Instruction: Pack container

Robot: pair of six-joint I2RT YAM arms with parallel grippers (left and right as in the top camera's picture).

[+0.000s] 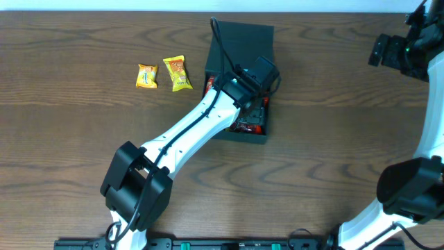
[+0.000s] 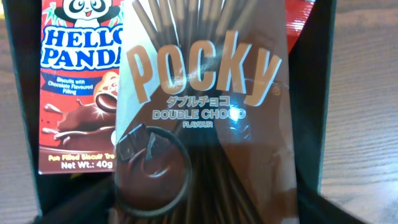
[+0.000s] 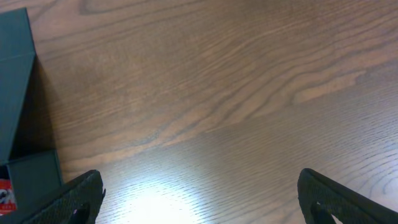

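Note:
The container [image 1: 244, 36] is a dark box at the table's back centre, with its flap lid laid open behind it. My left gripper [image 1: 255, 94] points down above it. In the left wrist view a brown Pocky packet [image 2: 205, 93] fills the space between the gripper's [image 2: 202, 219] dark fingers, which show only at the bottom corners. Whether they touch the packet is unclear. A red Hello Panda packet [image 2: 78, 93] lies beside it against the container wall [image 2: 326, 93]. My right gripper [image 3: 202, 205] hangs open over bare wood at the far right [image 1: 380, 50].
Two yellow snack packets [image 1: 146, 76] [image 1: 177, 73] lie on the table to the left of the container. Red packets [image 1: 246, 127] show in the box's near end. The container's corner [image 3: 15, 74] sits left of the right gripper.

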